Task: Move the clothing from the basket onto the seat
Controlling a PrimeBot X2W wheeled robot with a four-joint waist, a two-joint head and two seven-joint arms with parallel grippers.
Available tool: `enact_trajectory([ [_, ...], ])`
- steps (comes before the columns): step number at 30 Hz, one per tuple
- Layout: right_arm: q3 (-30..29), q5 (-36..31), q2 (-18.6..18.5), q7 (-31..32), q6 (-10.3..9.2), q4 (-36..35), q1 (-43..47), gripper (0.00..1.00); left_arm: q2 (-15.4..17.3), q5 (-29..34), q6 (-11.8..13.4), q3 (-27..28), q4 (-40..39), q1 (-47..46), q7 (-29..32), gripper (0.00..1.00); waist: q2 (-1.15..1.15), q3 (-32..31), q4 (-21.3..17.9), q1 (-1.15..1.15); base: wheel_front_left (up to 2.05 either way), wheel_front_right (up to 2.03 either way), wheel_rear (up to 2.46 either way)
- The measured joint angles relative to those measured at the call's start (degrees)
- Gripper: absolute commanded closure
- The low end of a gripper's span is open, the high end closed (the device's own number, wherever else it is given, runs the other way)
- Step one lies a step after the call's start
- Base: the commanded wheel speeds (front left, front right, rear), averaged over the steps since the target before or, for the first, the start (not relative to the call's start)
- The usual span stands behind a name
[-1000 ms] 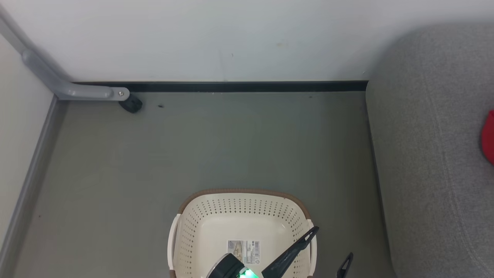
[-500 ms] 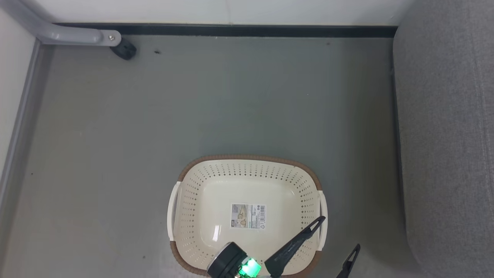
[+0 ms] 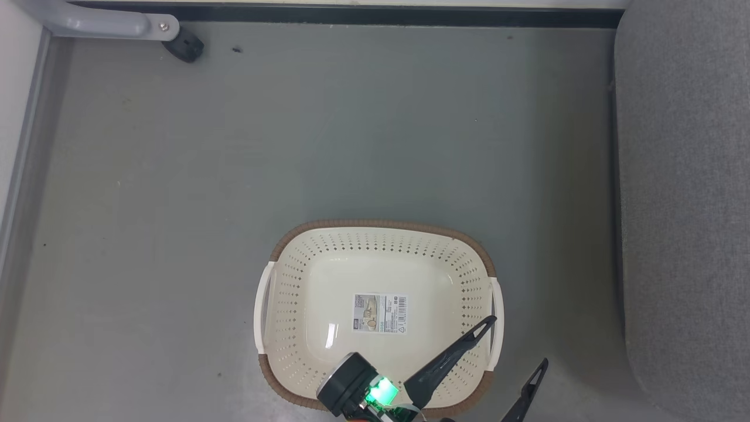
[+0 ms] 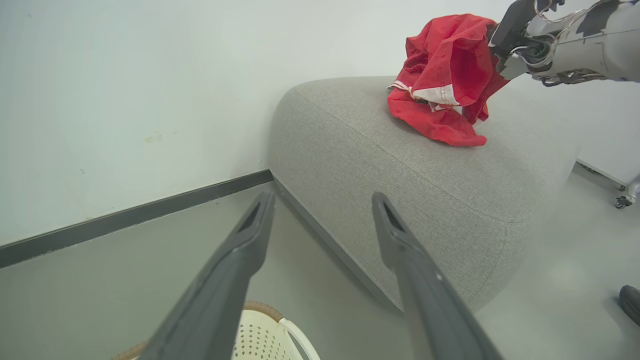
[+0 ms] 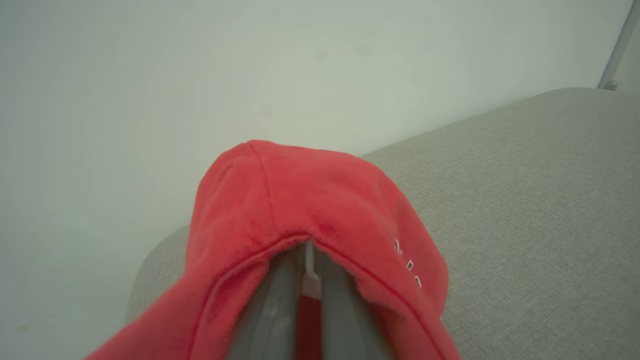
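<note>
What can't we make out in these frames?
- Tips of the right gripper: right wrist view, buried under clothing.
- Garment count: left wrist view, the clothing is bunched in one heap on the seat.
- Near rim of the basket: head view, partly behind the left gripper.
- Text on the label: head view, too small to read.
- Seat's far side: head view, cut off by the right edge.

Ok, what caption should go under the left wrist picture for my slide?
Open left gripper faces the grey seat, where the right gripper holds red clothing on it.
</note>
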Motion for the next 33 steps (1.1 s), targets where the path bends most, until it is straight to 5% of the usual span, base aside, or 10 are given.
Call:
enact_trajectory([
  [2, 0.53, 0.15, 0.00, 0.00, 0.00, 0.44, -0.49, 1.00, 0.00, -0.08, 0.00, 0.04, 0.26, -0.01, -0.01, 0.00, 0.00, -0.30, -0.06, 0.00, 0.00, 0.00, 0.00],
  [3, 0.90, 0.21, 0.03, 0.00, 0.00, 0.59, -0.76, 0.92, 0.00, -0.11, 0.00, 0.11, 0.38, -0.02, -0.01, 0.00, 0.00, -0.47, -0.10, 0.00, 0.00, 0.00, 0.00],
  [4, 1.19, 0.35, 0.16, 0.00, 0.00, 0.94, -1.02, 0.74, -0.02, -0.15, 0.00, 0.16, 0.56, -0.04, -0.05, 0.00, 0.00, -0.65, -0.15, -0.01, 0.00, 0.00, 0.00],
  [12, 4.66, 0.52, 1.85, 0.00, 0.00, 2.94, -1.01, 0.50, 0.00, -0.60, 0.00, 0.90, 2.00, -0.92, -0.43, 0.00, 0.00, -2.62, -0.86, -0.01, 0.00, 0.00, 0.00],
  [15, 6.26, 0.52, 3.19, 0.00, 0.00, 3.75, -0.92, 0.16, -0.02, -0.69, 0.00, 0.96, 2.52, -0.92, -0.43, 0.00, 0.00, -3.51, -1.30, -0.01, 0.00, 0.00, 0.00],
  [18, 7.46, 0.53, 4.25, 0.00, 0.00, 4.47, -0.83, 0.00, -0.02, -1.15, 0.00, 1.02, 3.35, -0.92, -0.43, 0.00, 0.00, -4.56, -1.76, -0.01, 0.00, 0.00, 0.00],
  [33, 12.76, 0.52, 10.06, 0.00, 0.00, 5.67, 4.32, 0.00, -0.01, -3.76, 0.00, 2.46, 6.20, -0.69, -0.32, 0.00, -0.01, -10.77, -4.05, -0.01, 0.00, 0.00, 0.00],
])
